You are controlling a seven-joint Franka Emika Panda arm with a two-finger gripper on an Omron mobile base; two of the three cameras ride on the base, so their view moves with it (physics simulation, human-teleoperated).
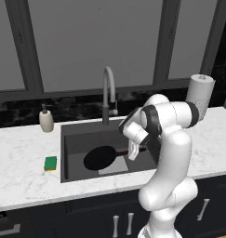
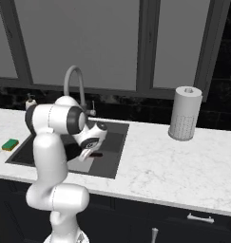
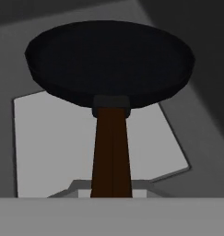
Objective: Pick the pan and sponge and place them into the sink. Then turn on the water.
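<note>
The black pan (image 1: pixel 99 158) is inside the dark grey sink (image 1: pixel 77 135), over the light grey patch (image 3: pixel 53 143) at its bottom. Its brown handle (image 3: pixel 111 152) points right, straight into my gripper (image 1: pixel 133 152), which is lowered into the basin and shut on the handle's middle. In the right base view my arm hides most of the pan, and the gripper (image 2: pixel 86 155) hangs over the basin (image 2: pixel 114 137). The green and yellow sponge (image 1: pixel 50 162) lies on the marble left of the sink, also visible as sponge (image 2: pixel 10 144). No water runs from the arched faucet (image 1: pixel 108 88).
A beige soap dispenser (image 1: pixel 46 120) stands at the sink's back left corner. A paper towel roll (image 1: pixel 200 93) stands upright at the back right of the counter. Grey windows and a black backsplash rise behind the faucet (image 2: pixel 74 80).
</note>
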